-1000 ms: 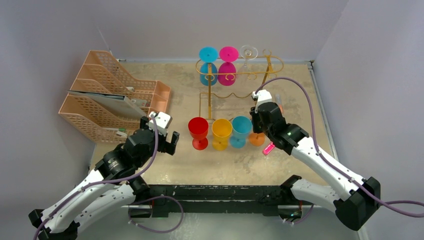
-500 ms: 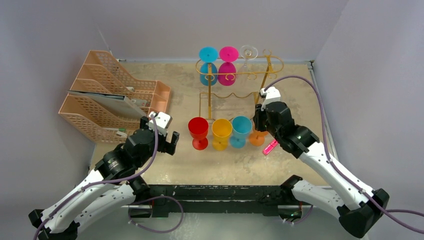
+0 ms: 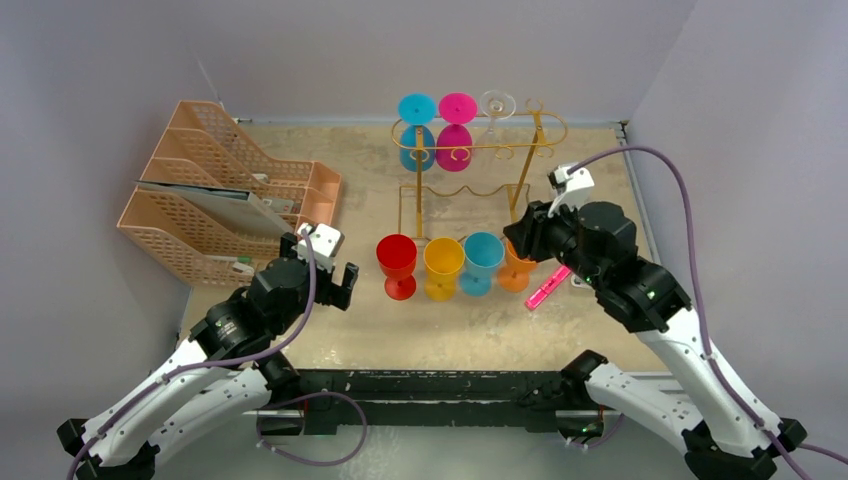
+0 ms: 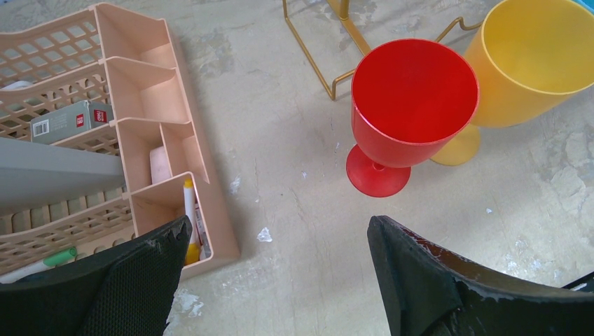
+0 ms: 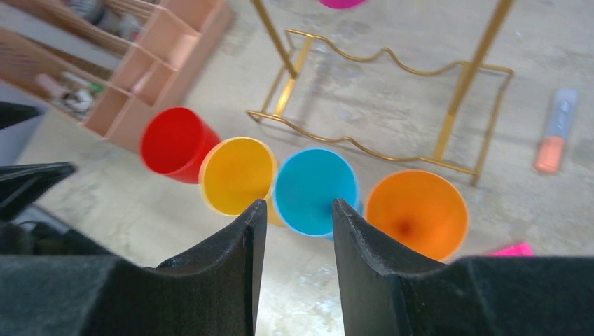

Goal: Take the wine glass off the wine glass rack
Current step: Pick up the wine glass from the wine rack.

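The gold wire wine glass rack (image 3: 480, 150) stands at the back of the table. A blue glass (image 3: 416, 130), a magenta glass (image 3: 456, 128) and a clear glass (image 3: 496, 108) hang upside down from its top. Red (image 3: 397, 262), yellow (image 3: 443, 265), cyan (image 3: 481, 260) and orange (image 3: 515, 272) glasses stand upright in a row before it. My right gripper (image 3: 520, 235) is open and empty, above the cyan (image 5: 315, 189) and orange (image 5: 417, 210) glasses. My left gripper (image 3: 325, 270) is wide open and empty, left of the red glass (image 4: 413, 105).
Peach mesh file trays (image 3: 220, 190) fill the left side, with pens in their front boxes (image 4: 189, 210). A pink marker (image 3: 547, 287) lies right of the orange glass. An orange and grey marker (image 5: 557, 133) lies right of the rack's leg (image 5: 461, 105).
My right arm has lifted away from the orange glass, which stays standing on the table. The left arm has not moved.
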`<state>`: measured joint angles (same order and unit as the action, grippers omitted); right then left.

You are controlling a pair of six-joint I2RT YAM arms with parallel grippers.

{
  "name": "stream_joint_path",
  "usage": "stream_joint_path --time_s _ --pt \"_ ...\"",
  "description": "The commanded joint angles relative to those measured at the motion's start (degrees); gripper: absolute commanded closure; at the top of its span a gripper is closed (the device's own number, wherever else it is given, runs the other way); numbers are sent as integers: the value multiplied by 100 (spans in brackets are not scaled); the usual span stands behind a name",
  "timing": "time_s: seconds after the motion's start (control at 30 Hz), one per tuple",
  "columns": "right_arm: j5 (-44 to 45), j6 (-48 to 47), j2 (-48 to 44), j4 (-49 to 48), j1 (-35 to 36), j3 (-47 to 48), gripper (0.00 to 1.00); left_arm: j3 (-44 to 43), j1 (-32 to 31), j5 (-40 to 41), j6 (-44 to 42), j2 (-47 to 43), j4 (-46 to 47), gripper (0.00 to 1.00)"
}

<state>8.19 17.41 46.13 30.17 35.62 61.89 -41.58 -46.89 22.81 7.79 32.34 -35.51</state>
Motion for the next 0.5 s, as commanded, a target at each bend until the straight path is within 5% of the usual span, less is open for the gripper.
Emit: stream_joint_path --time_s 0.0,0.17,0.47 --pt "-801 30 252 148 16 802 58 -183 22 75 -48 8 79 5" --pt "-873 -157 1354 914 7 2210 58 -201 22 57 -32 18 44 5" --pt "-264 -251 2700 822 -116 3902 57 -209 22 66 -23 -7 18 5"
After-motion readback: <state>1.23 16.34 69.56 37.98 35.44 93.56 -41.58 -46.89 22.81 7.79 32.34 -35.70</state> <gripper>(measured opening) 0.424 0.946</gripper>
